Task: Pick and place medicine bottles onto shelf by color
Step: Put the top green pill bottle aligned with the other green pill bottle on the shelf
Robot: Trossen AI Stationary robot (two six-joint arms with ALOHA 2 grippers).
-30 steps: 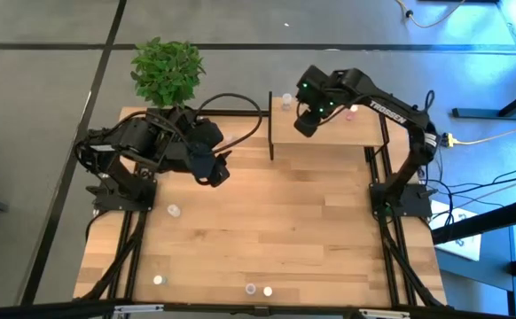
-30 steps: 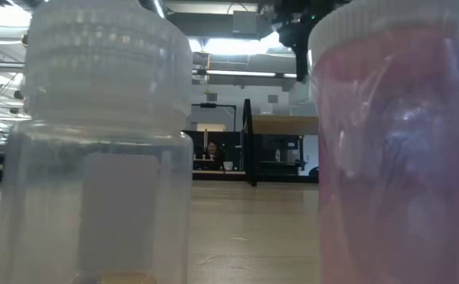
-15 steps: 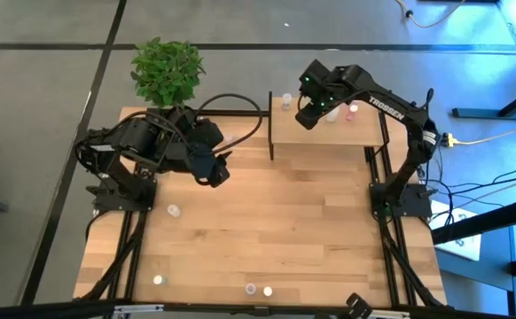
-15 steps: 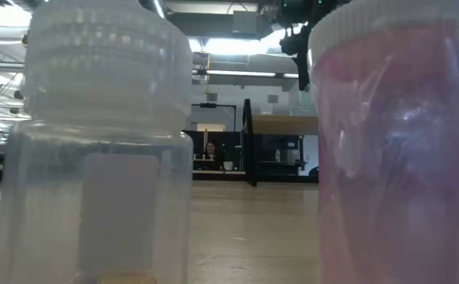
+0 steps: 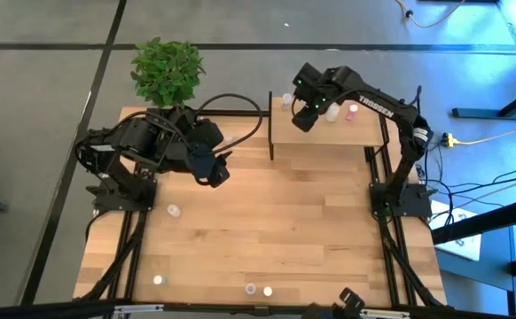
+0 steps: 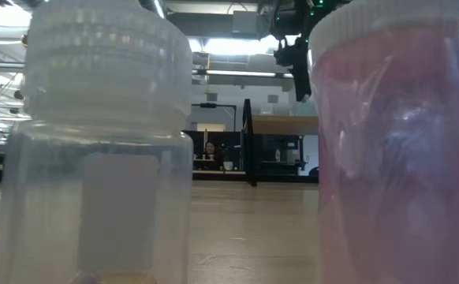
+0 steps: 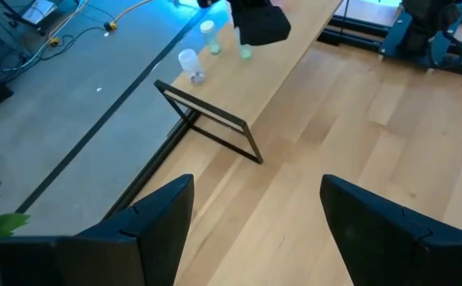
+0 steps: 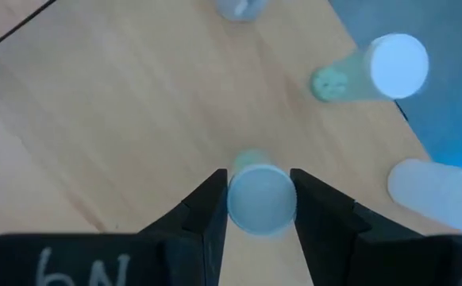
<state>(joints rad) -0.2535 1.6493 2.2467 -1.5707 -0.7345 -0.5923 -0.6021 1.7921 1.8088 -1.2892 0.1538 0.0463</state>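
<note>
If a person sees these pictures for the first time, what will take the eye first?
Probably the right gripper over the shelf at the table's far edge, shut on a small bottle with other bottles standing nearby. Next, the two huge bottles right against the low camera, one clear and one pink. The left gripper waits open by the green plant.

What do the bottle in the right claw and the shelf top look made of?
The small bottle with the pale bluish cap, held between the right claw fingers, looks like translucent plastic with a matte cap. The rectangular light-wood shelf shows grain, so likely wood or laminate; its corner posts look like black metal.
</note>
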